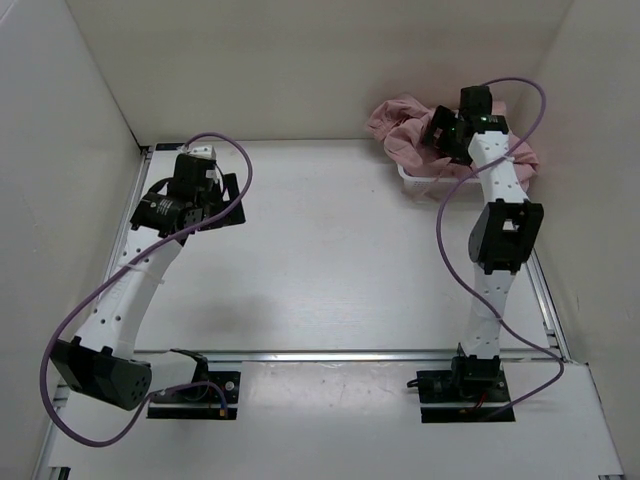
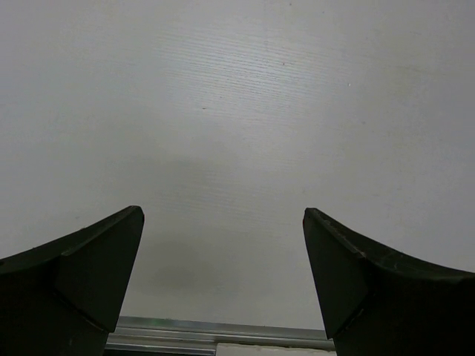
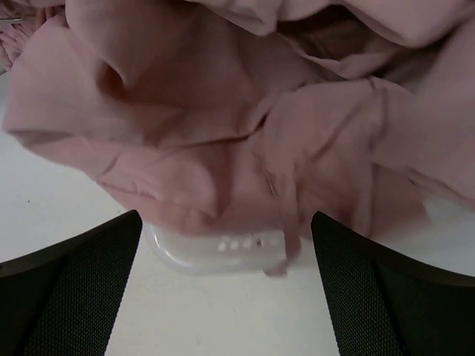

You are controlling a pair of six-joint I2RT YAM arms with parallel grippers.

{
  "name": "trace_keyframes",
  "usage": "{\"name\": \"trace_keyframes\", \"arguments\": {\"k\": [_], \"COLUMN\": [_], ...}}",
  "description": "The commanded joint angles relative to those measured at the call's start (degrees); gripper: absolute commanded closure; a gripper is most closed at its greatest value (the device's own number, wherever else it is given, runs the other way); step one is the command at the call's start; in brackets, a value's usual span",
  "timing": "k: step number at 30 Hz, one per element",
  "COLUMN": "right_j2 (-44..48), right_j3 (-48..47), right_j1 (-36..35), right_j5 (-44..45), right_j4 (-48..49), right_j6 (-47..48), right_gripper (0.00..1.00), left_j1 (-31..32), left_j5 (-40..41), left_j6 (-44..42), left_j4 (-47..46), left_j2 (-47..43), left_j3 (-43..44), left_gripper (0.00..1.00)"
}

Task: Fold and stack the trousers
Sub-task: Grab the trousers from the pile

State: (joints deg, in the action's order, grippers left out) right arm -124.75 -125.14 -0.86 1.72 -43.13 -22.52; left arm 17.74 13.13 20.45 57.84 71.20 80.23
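Observation:
The dusty-pink trousers [image 1: 400, 128] lie crumpled in a heap in the white mesh basket [image 1: 418, 180] at the far right of the table, spilling over its rim. In the right wrist view the trousers [image 3: 237, 133] fill the upper frame above the basket's edge [image 3: 215, 252]. My right gripper [image 1: 447, 135] hovers just above the heap, open and empty [image 3: 226, 245]. My left gripper [image 1: 215, 195] is open and empty over bare table at the far left, and shows as such in the left wrist view [image 2: 223, 222].
White walls close in the table at the back and both sides. A metal rail [image 1: 350, 355] runs across near the arm bases. Purple cables [image 1: 230, 150] loop from both arms. Another rail [image 2: 215, 334] shows under the left gripper.

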Motion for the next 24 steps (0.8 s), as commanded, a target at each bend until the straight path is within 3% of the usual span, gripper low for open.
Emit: {"name": "trace_keyframes", "arguments": {"k": [1,8,11,12,14,15,16,19,21,24], "right_j2": [-4.79,-15.95,-20.52,-21.40,-22.03,-22.03,-21.33,-17.47,-13.53,-6.86], "right_j3": [-8.52,-20.57,-24.26,-24.88,-24.89,-24.89,-24.89,-21.91,-19.89,-16.82], "right_j1": [-0.46,-0.98,-0.98,-0.98,-0.98,-0.98,-0.98,-0.98,-0.98,-0.98], "right_j5": [-6.98,-11.29,-12.69,-12.70,-11.65,-10.86,-9.55,-7.52,-6.38,-4.18], "right_j4": [-0.03,6.30,9.55,10.08,10.88,10.88,11.40,11.41,11.41,11.41], "right_j6": [-0.68,-4.98,-7.88,-7.89,-8.68,-8.68,-8.68,-7.19,-6.39,-4.38], "right_gripper": [0.00,0.00,0.09,0.20,0.32,0.43,0.63,0.91,1.00,1.00], "left_j1": [-0.25,-0.25,-0.25,-0.25,-0.25,-0.25,-0.25,-0.25,-0.25,0.80], "left_j5": [2.42,2.43,2.43,2.43,2.43,2.43,2.43,2.43,1.90,1.38], "left_j6": [0.82,1.88,2.40,2.40,2.40,2.40,2.40,2.93,2.93,3.46], "left_j4": [-0.36,0.16,0.16,0.16,0.77,0.78,0.78,0.78,0.78,0.78], "left_j2": [0.78,2.54,3.16,3.68,3.68,3.68,3.68,4.38,5.00,5.00], "left_j3": [0.11,0.63,0.11,0.11,0.63,0.63,0.63,1.16,1.16,1.69], "left_gripper": [0.00,0.00,0.00,0.00,0.00,0.00,0.00,0.00,0.00,0.00]}}
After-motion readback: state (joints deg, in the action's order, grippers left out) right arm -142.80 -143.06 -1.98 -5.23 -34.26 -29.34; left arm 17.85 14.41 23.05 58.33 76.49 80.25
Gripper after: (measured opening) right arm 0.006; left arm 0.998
